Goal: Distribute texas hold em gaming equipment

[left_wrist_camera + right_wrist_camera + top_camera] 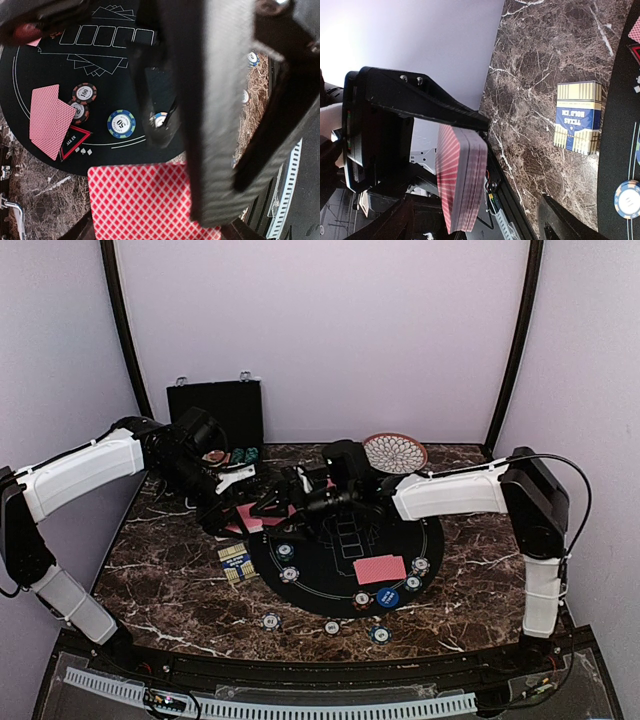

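**A:** Item one, deck of red-backed cards (462,180): location and hold to be entered.

**B:** Held clear of the bench (170,580), above the far-left edge of the black round mat (330,585). It is clamped edge to edge in the jaws of the left gripper (258,508). The right gripper (295,502) is set close beside it, jaws spread and nothing carried; contact with the deck cannot be told.

**A:** Handling?

**B:** Judged light. The pack is stiff as a block, but single cards are thin, flexible and slick-coated, so sliding and fanning are to be expected. One card is best pinched at an exposed corner or short edge; the pack is best squeezed across its edges.

**A:** Surrounding stock?

**B:** On the felt-like mat, loose red-backed cards (47,120) are laid flat, touching a red triangular "ALL IN" marker (75,140). Round striped chips (121,123) are set just beside them, hard and smooth-rimmed. A gold-and-blue striped card box (577,117) is laid on the glossy veined marble, just off the mat
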Robot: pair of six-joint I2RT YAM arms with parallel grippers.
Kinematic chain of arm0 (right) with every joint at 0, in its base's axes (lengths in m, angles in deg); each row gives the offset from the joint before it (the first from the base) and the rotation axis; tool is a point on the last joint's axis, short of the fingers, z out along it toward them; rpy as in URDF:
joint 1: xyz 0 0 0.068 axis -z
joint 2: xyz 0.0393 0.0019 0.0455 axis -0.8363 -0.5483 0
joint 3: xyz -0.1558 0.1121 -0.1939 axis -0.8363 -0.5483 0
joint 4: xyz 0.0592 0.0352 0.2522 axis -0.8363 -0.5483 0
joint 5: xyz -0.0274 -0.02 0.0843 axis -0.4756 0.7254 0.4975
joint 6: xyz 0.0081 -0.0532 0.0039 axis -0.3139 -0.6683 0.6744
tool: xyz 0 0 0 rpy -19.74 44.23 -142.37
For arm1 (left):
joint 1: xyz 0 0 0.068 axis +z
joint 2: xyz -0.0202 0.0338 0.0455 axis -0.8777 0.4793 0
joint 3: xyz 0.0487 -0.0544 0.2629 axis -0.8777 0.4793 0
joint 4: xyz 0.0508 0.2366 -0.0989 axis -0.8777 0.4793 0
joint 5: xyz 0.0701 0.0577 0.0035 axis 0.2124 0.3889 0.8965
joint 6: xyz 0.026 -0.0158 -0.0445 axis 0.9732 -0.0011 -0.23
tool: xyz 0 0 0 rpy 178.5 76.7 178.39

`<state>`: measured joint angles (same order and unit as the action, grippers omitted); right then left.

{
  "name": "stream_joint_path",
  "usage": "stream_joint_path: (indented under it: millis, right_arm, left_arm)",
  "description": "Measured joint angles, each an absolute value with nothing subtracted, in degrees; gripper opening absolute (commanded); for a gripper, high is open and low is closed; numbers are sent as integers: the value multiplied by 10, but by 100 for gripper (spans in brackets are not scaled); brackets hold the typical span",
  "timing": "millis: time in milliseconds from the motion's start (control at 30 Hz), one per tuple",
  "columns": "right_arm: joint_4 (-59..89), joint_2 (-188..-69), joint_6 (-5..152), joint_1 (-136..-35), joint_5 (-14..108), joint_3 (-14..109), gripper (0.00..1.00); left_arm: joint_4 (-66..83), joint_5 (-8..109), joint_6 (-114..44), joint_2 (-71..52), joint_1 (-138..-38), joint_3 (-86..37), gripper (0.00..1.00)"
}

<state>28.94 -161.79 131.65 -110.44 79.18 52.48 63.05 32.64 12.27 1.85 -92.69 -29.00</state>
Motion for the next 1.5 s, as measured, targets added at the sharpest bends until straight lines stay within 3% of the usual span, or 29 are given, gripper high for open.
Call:
stream_joint_path:
  millis: [533,1033,1500]
  right_arm:
    - [350,-1706,1376,-1109,828,606,83]
    - [345,-1730,1376,-1104,853,615,62]
    - [298,-1677,1325,-1079,853,574,47]
  left_arm:
    - [630,326,123,19,-927,-290,0]
    - [630,326,123,19,-927,-290,0]
    - [634,327,123,19,-927,-290,0]
